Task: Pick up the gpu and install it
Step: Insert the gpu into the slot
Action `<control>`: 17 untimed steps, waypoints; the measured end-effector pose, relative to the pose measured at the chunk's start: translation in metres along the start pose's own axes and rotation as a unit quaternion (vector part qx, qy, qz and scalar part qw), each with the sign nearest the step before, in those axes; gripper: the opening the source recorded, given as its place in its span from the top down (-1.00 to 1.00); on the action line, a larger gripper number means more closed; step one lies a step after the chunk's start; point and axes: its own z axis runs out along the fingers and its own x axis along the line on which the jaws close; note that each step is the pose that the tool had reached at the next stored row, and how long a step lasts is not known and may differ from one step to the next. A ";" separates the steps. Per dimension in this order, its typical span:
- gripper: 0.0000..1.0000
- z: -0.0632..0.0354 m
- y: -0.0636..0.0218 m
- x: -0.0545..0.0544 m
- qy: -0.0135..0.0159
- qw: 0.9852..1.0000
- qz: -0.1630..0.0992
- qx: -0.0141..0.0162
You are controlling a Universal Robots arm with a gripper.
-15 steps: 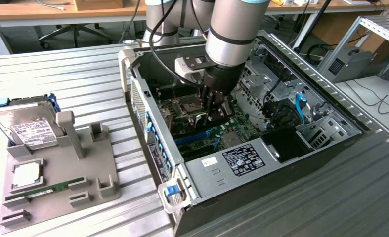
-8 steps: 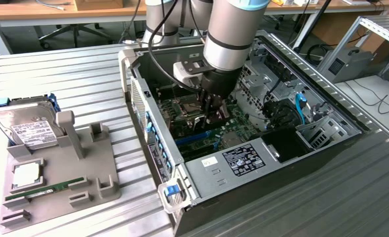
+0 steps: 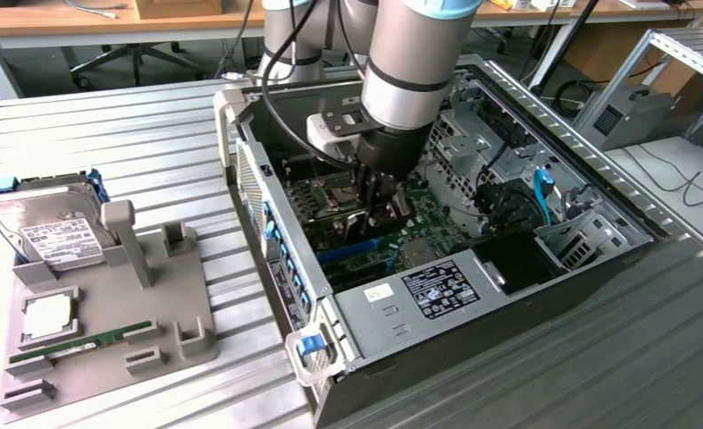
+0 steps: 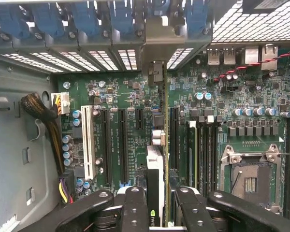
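The gpu (image 4: 157, 169) is a thin black card seen edge-on, with its metal bracket end (image 4: 154, 72) reaching toward the case's rear slot openings. My gripper (image 4: 162, 212) is shut on it, one black finger (image 4: 134, 208) on each side. The card stands upright over the green motherboard (image 4: 130, 130), in line with the black expansion slots; whether it is seated in one I cannot tell. In the exterior view my gripper (image 3: 387, 207) reaches down inside the open computer case (image 3: 565, 241), low over the motherboard.
A grey fixture (image 3: 148, 313) on the exterior view's left holds a hard drive (image 3: 47, 228), a processor (image 3: 47, 317) and a green memory stick (image 3: 83, 344). Inside the case are a power supply (image 3: 447, 286), a processor socket (image 4: 249, 179), a white slot (image 4: 88, 140) and a cable bundle (image 4: 43, 116).
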 end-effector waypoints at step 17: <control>0.46 0.0043 0.0057 0.000 0.000 1.000 0.000 0.000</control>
